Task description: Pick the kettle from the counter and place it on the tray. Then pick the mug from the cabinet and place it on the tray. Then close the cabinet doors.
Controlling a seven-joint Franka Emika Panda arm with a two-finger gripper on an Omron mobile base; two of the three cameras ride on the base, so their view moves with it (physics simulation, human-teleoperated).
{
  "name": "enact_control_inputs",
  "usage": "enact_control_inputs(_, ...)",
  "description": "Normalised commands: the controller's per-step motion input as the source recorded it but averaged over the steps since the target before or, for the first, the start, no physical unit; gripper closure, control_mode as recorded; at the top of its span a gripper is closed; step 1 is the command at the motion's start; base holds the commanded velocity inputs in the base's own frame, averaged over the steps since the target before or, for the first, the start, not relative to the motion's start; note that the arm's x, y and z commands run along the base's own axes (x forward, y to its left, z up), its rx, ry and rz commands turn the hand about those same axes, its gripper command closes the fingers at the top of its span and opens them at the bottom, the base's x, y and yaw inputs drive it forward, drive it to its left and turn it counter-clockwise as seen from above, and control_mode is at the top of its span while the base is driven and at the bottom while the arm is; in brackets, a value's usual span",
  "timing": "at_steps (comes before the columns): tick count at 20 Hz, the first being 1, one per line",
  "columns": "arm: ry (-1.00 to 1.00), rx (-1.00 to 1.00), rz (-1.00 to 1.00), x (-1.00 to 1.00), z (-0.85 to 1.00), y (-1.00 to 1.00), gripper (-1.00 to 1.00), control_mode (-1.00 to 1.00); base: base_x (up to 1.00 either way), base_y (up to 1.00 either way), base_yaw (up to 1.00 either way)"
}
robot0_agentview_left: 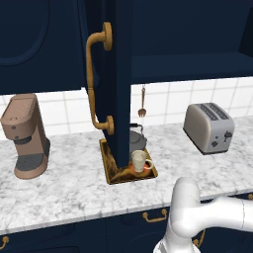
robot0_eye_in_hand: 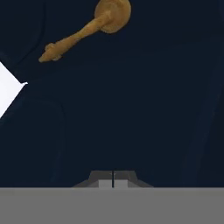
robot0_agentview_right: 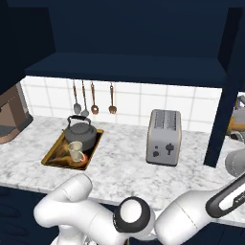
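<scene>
Our tool (robot0_eye_in_hand: 113, 178) is pinched shut on nothing, facing a navy cabinet door (robot0_eye_in_hand: 131, 109). We judge the kettle (robot0_agentview_right: 79, 132) and mug (robot0_agentview_right: 75, 151) steps done: both sit on the tray (robot0_agentview_right: 50, 157) on the bench (robot0_agentview_right: 119, 167). Closing the doors remains.

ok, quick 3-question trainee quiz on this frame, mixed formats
1. True or false: the kettle and the mug both sit on the tray.
2. Multiple choice: what stands on the counter to the right of the tray? A) coffee machine B) toaster C) blender
3. Fill in: in the hand view, the pincer is ___ and faces a navy cabinet door with a brass handle.

Key: 1 true; 2 B, the toaster; 3 shut.
</scene>
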Motion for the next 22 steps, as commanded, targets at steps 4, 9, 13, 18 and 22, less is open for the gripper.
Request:
enact_control_inputs(4, 0.00, -0.03, 0.00, 0.00, 0.20, 0.57, 1.00, -1.00, 0.00, 0.00, 0.00)
enact_control_inputs(9, 0.01, -0.06, -0.03, -0.06, 0.17, 0.65, 1.00, -1.00, 0.00, 0.00, 0.00)
enact_control_inputs(13, 0.03, -0.01, -0.09, -0.02, 0.32, 0.62, 1.00, -1.00, 0.00, 0.00, 0.00)
enact_control_inputs(18, 0.11, -0.02, -0.16, 0.00, 0.16, 0.62, 1.00, -1.00, 0.00, 0.00, 0.00)
enact_control_inputs(22, 0.20, -0.02, -0.16, 0.00, 0.15, 0.52, 1.00, -1.00, 0.00, 0.00, 0.00)
